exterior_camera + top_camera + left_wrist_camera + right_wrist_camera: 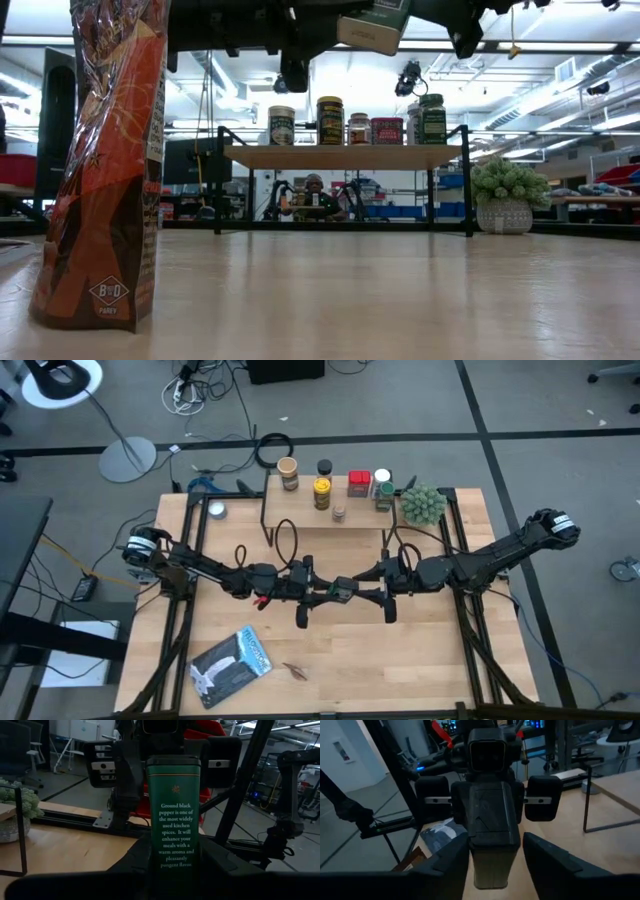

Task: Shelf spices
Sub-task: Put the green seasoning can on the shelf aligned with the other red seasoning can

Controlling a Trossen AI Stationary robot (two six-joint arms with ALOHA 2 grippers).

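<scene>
Closest to the low camera stands an orange snack bag (105, 170), upright at the table's near left edge; in the high view it shows from above as a small brown shape. Above the table's middle hangs the green tin (174, 812), labelled ground black pepper, held off the wood between the two arms. The left gripper (172, 865) is clamped on it, one dark finger on each side of its lower part. The right gripper (495, 852) faces it from the 3 o'clock side, its fingers (547, 852) narrowed around the tin's other end, a finger on each side, though full contact cannot be told. In the high view both grippers meet at the table's centre, left (303, 588) and right (372, 590), with the tin (338, 592) lying level between them.

At 12 o'clock from the tin stands the shelf (330, 500), a light-wood board on thin black legs, at the far edge of the table (420, 660). On it are a tan-lidded jar (288, 473), a black-lidded jar (324, 467), a yellow jar (322, 493), a small dark-capped jar (339, 513), a red tin (360, 483), a white-capped bottle (381, 481) and another green tin (385, 497). Just beside the shelf at 3 o'clock is a potted plant (423, 504). At 7 o'clock from the held tin a blue-white packet (232, 664) lies flat, with the upright snack bag near it. A round silver lid (215, 511) sits at 10 o'clock, near the far left corner.
</scene>
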